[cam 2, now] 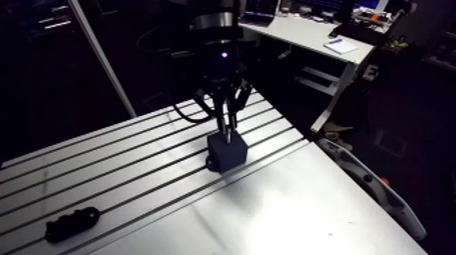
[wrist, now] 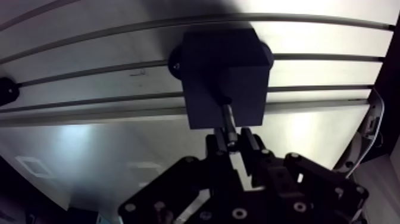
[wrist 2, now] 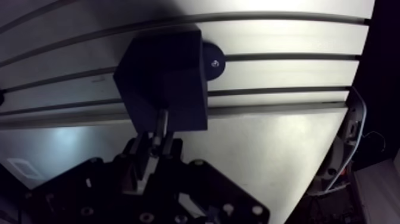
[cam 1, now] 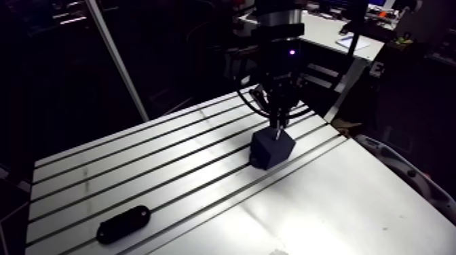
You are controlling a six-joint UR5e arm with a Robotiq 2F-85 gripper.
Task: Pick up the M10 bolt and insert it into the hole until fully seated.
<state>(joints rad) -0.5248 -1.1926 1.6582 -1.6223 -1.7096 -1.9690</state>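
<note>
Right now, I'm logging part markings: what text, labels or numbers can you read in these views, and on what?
No legible text anywhere.
Block: no marking shows.
Bolt, gripped by the tool: no marking shows.
Table: one faint mark beside the block, too small to read.

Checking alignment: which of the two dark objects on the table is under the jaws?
The cube-shaped block, with the bolt at its top; the flat oblong piece lies far off.
</note>
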